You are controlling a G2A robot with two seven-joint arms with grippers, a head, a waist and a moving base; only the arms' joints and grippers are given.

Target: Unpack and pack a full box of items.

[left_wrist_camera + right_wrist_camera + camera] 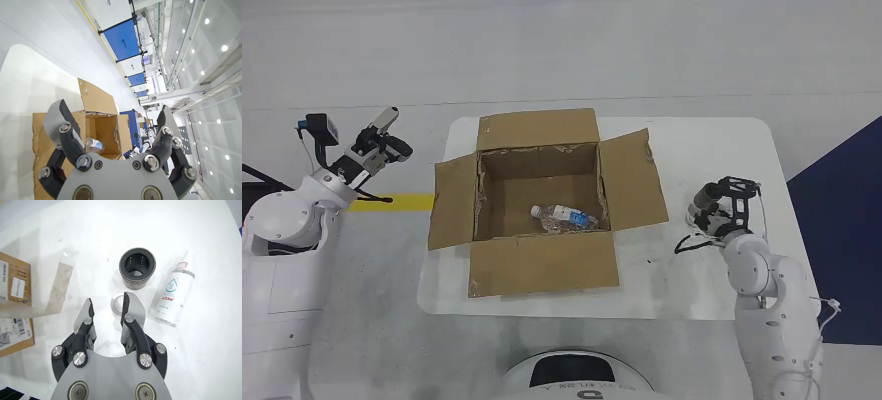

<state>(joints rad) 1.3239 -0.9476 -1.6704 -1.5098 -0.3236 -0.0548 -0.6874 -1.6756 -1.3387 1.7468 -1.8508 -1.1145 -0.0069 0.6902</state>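
— While the left gripper [113,109] and right gripper [107,300] are seen open and empty, where is the bottle [562,216] found?
— Inside the box [542,262] on the table [702,290], toward 4 o'clock; a yellow floor line [402,201] is seen at 9 o'clock.

A white counter [722,150] with rounded corners is set on a pale grey floor [542,50]. A yellow line [407,202] is painted on the floor at the counter's left side, and a dark blue patch [842,230] is seen at its right. In the left wrist view a large hall is shown: blue panels [121,41] and white panels [132,67] are held in black frames along a yellow floor line. A blue bench [134,115] is placed farther off. The white ceiling [217,85] is crossed by beams [189,28] and lit by round lamps [224,48].
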